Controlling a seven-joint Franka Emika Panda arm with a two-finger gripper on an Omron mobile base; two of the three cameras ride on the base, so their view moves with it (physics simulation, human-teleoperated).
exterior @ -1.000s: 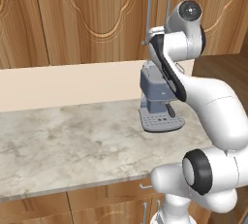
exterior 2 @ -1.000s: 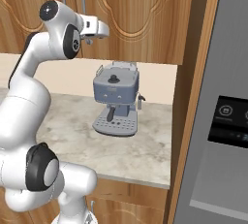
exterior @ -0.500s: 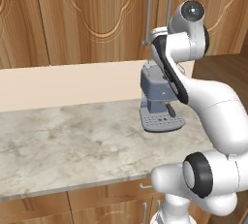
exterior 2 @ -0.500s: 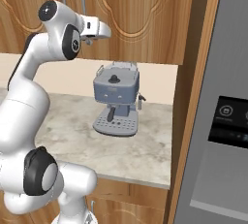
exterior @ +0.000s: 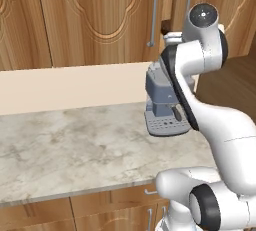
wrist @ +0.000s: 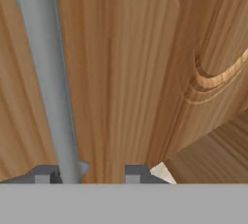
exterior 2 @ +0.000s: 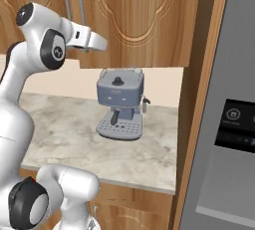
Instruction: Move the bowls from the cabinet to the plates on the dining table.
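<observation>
Open around the cabinet's [exterior: 100,20] round silver bar handle [wrist: 46,77] (carved, warm-grained door), the tool [wrist: 89,172].

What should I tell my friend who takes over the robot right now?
Gripper: up at the cabinet, fingers on either side of a door handle; it is not clamped.
Cabinet: the door is partly open.
Done: the arm has reached the handle.
Left: pull the door open, take out both bowls, drive to the table, set one bowl on each plate.
</observation>
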